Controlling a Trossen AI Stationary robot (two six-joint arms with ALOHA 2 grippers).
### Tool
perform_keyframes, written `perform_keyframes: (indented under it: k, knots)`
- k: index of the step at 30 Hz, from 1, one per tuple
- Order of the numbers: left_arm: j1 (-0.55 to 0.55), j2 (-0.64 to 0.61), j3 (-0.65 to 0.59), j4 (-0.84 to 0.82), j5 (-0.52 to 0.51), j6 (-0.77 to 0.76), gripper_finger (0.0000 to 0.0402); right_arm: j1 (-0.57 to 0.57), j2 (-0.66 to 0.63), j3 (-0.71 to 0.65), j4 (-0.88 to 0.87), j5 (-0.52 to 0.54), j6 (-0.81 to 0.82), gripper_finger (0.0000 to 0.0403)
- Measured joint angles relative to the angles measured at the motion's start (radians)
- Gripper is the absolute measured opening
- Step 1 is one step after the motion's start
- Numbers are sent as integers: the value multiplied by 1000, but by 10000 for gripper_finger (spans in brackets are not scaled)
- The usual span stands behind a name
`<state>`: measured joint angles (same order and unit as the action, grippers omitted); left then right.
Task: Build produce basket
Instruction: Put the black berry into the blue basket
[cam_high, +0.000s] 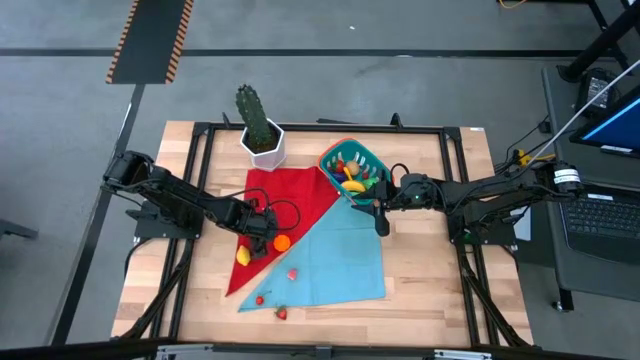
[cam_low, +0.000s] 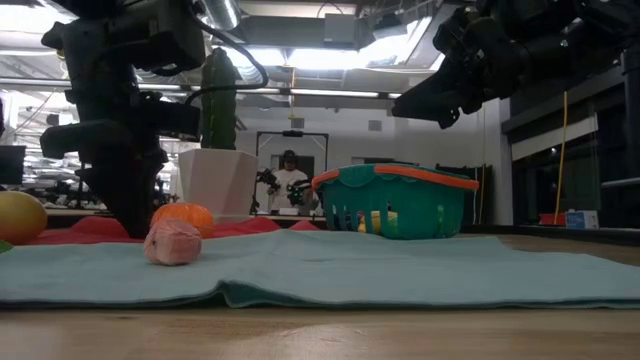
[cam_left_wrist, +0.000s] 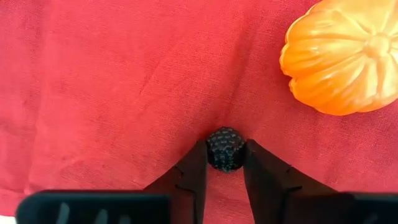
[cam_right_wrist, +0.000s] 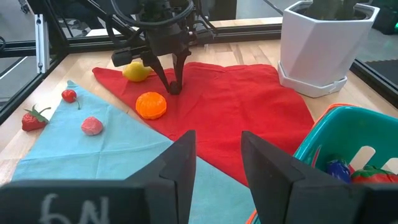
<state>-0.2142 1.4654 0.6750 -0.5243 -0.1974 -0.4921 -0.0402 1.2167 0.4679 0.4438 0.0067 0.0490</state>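
Blackberry (cam_left_wrist: 225, 149) sits between left fingers (cam_left_wrist: 194, 171) on red cloth (cam_left_wrist: 112, 93).

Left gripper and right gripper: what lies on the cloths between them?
In the right wrist view, the orange lies on the red cloth between the left gripper and the right gripper.

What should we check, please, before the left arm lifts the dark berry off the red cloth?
1. Left gripper fingers on both sides of the dark berry: ok.
2. Grip fully closed: cannot tell.
3. Orange apart from the fingers: ok.
4. Basket has room: ok, produce inside, not full.
5. Right gripper beside the basket, over the teal cloth, may block the way: not ok.
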Motion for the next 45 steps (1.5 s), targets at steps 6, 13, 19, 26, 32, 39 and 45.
perform_keyframes:
  k: [6, 13, 19, 26, 32, 39, 45]
  knots:
    - [0, 0, 0, -4, 0, -1, 65, 0, 0, 0, 0, 0, 0, 129]
    - [0, -10, 0, -19, 25, -1, 65, 0, 0, 0, 0, 0, 0, 129]
    - [-6, -65, 0, -16, 39, -2, 65, 0, 0, 0, -3, 0, 0, 129]
    - [-5, -173, 0, -18, 35, 15, 65, 0, 0, 0, -2, 0, 1, 129]
    - [-5, -298, 0, -76, -7, 71, 65, 0, 0, 0, -2, 0, 1, 129]
    - [-5, -511, 0, -179, -31, 81, 65, 0, 0, 0, -4, 0, 0, 129]
    - [-24, -670, -23, -163, -86, 122, 65, 0, 0, 0, -1, 0, 1, 129]
